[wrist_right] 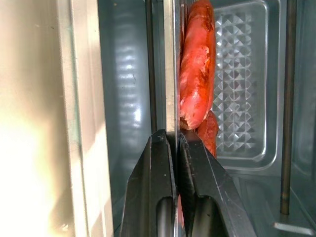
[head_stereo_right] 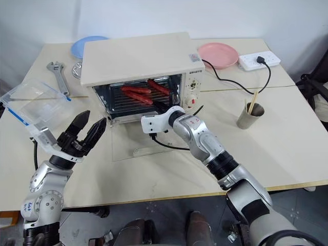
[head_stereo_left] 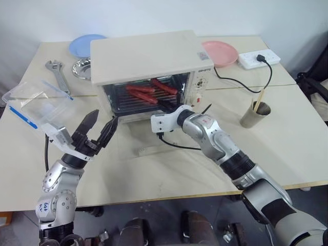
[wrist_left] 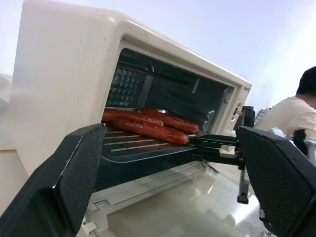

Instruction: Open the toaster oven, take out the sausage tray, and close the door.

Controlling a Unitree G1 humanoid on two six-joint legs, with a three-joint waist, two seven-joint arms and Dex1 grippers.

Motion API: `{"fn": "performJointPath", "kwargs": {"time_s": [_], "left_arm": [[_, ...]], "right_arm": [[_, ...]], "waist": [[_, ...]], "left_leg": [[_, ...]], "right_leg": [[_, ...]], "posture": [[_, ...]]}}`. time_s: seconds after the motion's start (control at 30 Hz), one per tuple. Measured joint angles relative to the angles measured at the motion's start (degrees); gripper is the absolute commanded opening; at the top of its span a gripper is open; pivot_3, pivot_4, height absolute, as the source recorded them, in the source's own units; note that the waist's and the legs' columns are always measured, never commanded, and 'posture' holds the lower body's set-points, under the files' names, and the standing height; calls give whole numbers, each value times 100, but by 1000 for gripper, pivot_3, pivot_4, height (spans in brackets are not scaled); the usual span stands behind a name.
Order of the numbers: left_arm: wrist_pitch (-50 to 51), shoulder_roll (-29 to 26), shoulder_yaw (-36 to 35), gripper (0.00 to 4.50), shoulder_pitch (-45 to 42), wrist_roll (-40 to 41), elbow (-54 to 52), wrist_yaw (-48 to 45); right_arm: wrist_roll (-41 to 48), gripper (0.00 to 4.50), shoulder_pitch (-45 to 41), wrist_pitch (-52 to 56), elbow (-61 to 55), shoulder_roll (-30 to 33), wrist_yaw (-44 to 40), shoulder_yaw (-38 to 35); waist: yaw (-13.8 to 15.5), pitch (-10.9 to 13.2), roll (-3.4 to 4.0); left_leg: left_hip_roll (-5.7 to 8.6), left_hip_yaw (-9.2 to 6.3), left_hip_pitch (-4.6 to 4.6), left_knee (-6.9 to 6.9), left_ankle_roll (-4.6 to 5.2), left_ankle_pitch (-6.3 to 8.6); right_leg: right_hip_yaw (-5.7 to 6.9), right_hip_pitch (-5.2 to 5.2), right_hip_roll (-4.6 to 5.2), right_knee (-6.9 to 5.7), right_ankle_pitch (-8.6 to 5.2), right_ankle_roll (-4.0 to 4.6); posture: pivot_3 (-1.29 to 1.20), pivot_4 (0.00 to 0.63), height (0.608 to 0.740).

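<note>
1. The toaster oven (head_stereo_left: pixel 148 56) is a cream-white box at the counter's (head_stereo_left: pixel 287 148) centre-back, with its knobs on the right of its front and a black cord running off toward a white power strip (head_stereo_left: pixel 259 59) at about 2 o'clock.
2. The door (head_stereo_right: pixel 148 146) is one clear glass panel, swung fully down and lying flat on the counter at the oven's 6 o'clock.
3. The sausage tray (wrist_left: pixel 143 148) sits inside the cavity: a shiny metal tray with a wire rack bearing three red sausages (head_stereo_left: pixel 148 92).
4. The right pincer (wrist_right: pixel 173 143) is clamped narrow on the tray's thin front rim, at the right side of the oven mouth.
5. The left pincer (head_stereo_left: pixel 100 130) hangs spread wide and empty, at 8 o'clock from the oven, apart from it.
6. Elsewhere on the counter:
   - one blue plate (head_stereo_left: pixel 84 43)
   - one pink plate (head_stereo_left: pixel 220 51)
   - one round steel dish (head_stereo_left: pixel 81 69)
   - one wrench (head_stereo_left: pixel 57 74)
   - one cup (head_stereo_left: pixel 254 115)
   - one clear plastic box (head_stereo_left: pixel 33 100)
</note>
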State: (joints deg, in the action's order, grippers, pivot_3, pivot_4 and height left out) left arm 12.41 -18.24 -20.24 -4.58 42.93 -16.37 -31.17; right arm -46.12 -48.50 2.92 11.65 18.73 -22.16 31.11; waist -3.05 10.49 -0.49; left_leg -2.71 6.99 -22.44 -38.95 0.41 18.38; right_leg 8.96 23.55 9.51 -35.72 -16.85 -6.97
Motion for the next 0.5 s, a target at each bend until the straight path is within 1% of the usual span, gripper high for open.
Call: {"fn": "performJointPath", "kwargs": {"time_s": [0.2, 0.5], "left_arm": [[130, -14, 13, 4500, -216, -1, 28, 108], [314, -62, 11, 4500, -303, 0, -33, 248]], "right_arm": [[-127, 23, 514, 47, -786, 233, -83, -14], [-207, 23, 999, 43, -1515, 479, -243, -56]], "waist": [[3, 0, 0], [16, 0, -1]], "left_leg": [[0, 1, -2, 3, 0, 0], [1, 1, -2, 2, 0, 0]], "right_leg": [[1, 0, -1, 7, 0, 0], [1, 0, -1, 9, 0, 0]], "posture": [[0, 150, 740], [0, 150, 740]]}}
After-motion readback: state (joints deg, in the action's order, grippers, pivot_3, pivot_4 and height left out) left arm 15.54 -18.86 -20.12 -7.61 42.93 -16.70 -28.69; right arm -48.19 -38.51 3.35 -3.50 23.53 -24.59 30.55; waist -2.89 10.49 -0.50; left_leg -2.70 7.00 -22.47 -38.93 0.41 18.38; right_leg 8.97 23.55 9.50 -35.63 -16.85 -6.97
